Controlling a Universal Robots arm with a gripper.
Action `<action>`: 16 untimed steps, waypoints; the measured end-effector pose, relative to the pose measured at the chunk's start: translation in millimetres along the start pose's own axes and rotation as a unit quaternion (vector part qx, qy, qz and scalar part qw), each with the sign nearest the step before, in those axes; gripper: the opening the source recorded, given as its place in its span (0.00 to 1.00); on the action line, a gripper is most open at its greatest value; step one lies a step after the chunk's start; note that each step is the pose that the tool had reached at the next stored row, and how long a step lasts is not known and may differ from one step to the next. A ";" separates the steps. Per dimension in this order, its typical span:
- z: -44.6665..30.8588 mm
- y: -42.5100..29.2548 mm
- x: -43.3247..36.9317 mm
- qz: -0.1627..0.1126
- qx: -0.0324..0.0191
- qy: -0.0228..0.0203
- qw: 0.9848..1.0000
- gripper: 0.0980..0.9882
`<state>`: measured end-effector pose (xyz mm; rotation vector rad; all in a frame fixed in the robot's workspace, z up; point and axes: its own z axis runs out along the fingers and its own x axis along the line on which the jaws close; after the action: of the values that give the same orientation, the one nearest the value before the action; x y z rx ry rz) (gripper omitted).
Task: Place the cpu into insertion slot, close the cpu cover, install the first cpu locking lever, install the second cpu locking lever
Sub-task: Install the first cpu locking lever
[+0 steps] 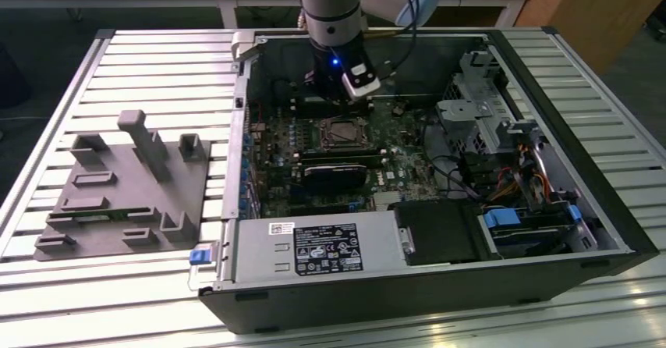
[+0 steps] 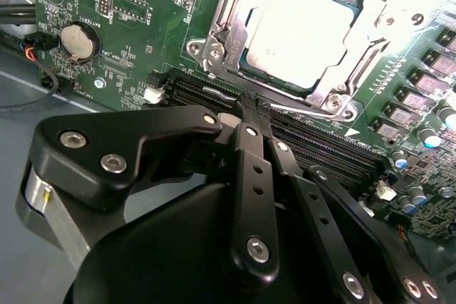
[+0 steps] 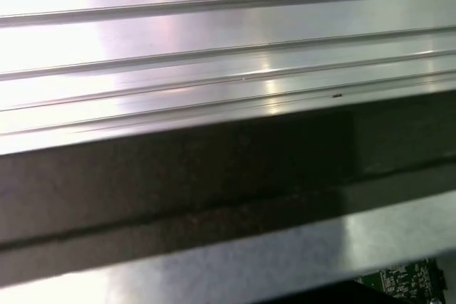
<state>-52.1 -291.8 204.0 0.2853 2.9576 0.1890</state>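
The cpu (image 2: 303, 23) lies flat in the insertion slot (image 1: 341, 133), its pale metallic face showing through the window of the cpu cover (image 2: 343, 96). The cover, a silvery frame, rests down around the chip. A thin metal lever (image 2: 222, 30) runs along one side of the socket. My gripper (image 2: 249, 108) hangs just above the board beside the socket, over the black memory slots (image 2: 206, 94). Its black fingers (image 2: 246, 169) meet at the tips with nothing between them. In the exterior view the gripper (image 1: 341, 98) sits just behind the socket inside the open computer case (image 1: 416, 293).
A black card (image 1: 333, 178) lies in front of the socket, toward the power supply (image 1: 312, 248). Drive cages and cables (image 1: 489, 129) fill the case's side on the exterior view's right. A grey fixture with pegs (image 1: 125, 184) stands on the slatted table (image 3: 214, 55). A coin battery (image 2: 77, 39) sits on the board.
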 end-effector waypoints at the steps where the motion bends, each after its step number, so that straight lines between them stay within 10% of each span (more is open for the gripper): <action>1: 0.4 0.0 0.0 0.002 0.000 0.000 1.000 0.01; 16: 2.8 3.1 1.3 0.040 0.006 -0.006 0.999 0.01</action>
<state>-52.3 -288.2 201.5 0.4043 2.9388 0.1786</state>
